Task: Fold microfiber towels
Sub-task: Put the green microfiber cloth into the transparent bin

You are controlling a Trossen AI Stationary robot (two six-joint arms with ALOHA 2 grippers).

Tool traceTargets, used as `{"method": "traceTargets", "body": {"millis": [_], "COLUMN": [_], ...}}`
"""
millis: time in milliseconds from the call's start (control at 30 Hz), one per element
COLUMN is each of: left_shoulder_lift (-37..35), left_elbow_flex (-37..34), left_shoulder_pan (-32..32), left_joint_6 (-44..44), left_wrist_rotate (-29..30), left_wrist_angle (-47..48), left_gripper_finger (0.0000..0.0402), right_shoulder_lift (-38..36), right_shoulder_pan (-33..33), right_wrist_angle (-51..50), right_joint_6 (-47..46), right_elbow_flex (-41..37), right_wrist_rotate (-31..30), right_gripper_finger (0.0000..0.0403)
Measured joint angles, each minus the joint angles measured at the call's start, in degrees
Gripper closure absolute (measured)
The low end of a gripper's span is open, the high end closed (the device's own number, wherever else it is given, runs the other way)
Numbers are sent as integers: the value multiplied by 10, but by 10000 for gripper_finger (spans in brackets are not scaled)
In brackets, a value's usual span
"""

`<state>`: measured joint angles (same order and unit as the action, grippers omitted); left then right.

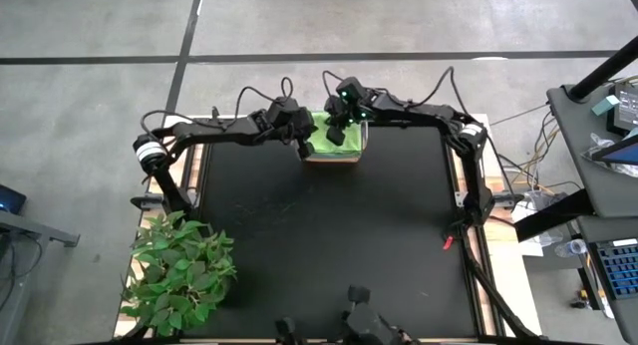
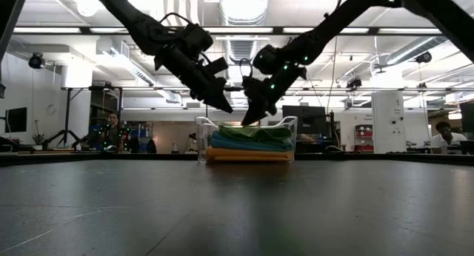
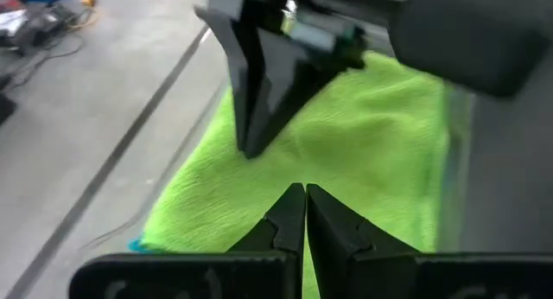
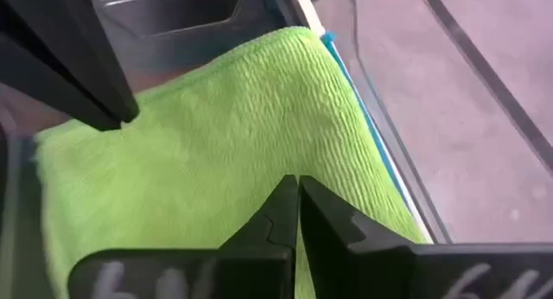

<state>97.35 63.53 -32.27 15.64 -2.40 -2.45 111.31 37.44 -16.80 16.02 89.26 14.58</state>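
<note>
A clear plastic bin (image 1: pixel 332 160) stands at the table's far edge and holds a stack of folded microfiber towels. The lime green towel (image 3: pixel 363 152) lies on top and also shows in the right wrist view (image 4: pixel 225 135). Teal and light blue layers (image 2: pixel 250 143) lie under it, and a yellow-orange one (image 2: pixel 248 157) is at the bottom. The pale grey-white towel does not show. My left gripper (image 2: pixel 227 109) is shut and hangs just above the bin's left part. My right gripper (image 2: pixel 247 122) is shut, with its tips at about rim height over the green towel.
A leafy green plant (image 1: pixel 179 270) stands at the table's near left corner. A small red thing (image 1: pixel 448 243) lies by the right edge. The black table top (image 1: pixel 329 245) stretches from the bin to the near edge. People sit in the room beyond (image 2: pixel 111 130).
</note>
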Motion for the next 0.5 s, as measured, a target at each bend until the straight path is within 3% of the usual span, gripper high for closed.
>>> {"method": "traceTargets", "body": {"millis": [267,500], "left_shoulder_lift": [-7,-7], "left_elbow_flex": [2,1], "left_shoulder_pan": [0,0], "left_joint_6": [12,12], "left_wrist_rotate": [21,24], "left_wrist_angle": [-11,-16], "left_gripper_finger": [402,402], "right_shoulder_lift": [75,97], "right_shoulder_pan": [-3,-7], "right_wrist_angle": [24,47], "right_joint_6": [-1,-48], "right_elbow_flex": [47,86], "right_wrist_rotate": [4,15], "right_gripper_finger": [394,394]}}
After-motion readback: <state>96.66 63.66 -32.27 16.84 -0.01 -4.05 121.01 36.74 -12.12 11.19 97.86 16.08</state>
